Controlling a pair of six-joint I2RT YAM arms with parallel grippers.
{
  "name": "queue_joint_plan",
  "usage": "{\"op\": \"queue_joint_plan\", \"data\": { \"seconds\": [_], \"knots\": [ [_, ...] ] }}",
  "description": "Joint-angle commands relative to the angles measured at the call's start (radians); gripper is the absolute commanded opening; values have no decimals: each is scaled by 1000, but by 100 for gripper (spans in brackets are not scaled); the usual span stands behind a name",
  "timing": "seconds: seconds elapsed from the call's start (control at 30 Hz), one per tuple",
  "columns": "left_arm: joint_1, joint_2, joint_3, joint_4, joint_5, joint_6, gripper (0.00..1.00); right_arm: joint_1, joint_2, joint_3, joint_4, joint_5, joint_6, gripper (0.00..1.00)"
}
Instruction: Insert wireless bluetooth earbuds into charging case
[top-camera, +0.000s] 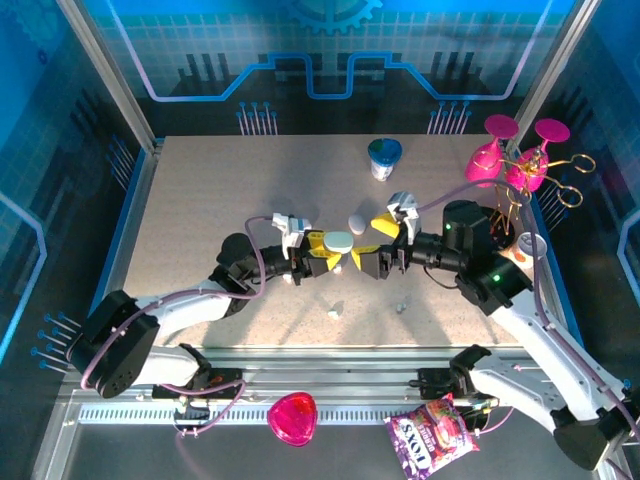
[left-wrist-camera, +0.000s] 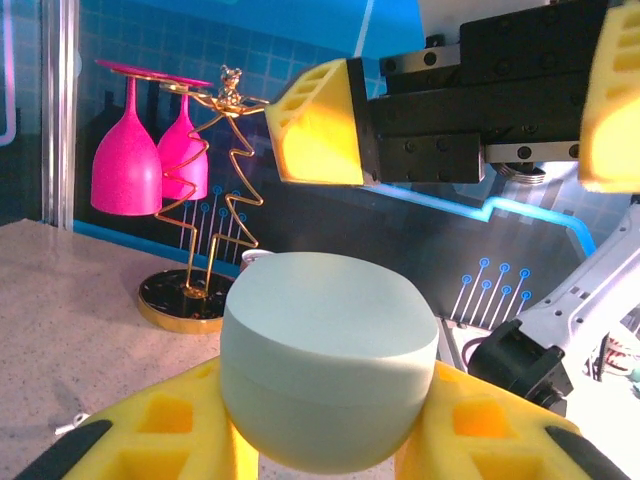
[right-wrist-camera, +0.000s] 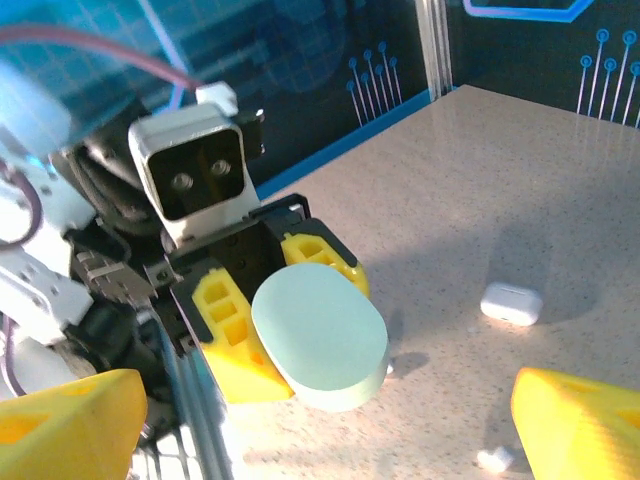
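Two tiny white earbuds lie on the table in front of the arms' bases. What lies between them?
Nothing. In the top external view, the stretch of table between one earbud and the other earbud is bare, with only a shadow across it.

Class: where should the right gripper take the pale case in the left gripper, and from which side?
Probably the pale case's domed half beyond the seam, coming head-on toward the left gripper: its fingers clamp the other half, leaving it free.

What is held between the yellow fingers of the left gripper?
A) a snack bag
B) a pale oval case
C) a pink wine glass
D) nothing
B: the left gripper is clamped on both sides of the pale oval case.
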Motion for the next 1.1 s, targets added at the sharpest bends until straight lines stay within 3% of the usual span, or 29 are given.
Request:
{"op": "queue_joint_plan", "data": {
  "seconds": [0.0,0.7,1.07],
  "knots": [
    [2,-44,-11,-20,15,-30,28,36,46,64,-100,56,-194,95],
    [-1,-65,-11,-23,68,-32,28,41,130,118,-78,200,-132,97],
    [-1,-63,-10,-29,75,-34,28,20,102,107,-70,141,-155,97]
  ]
}}
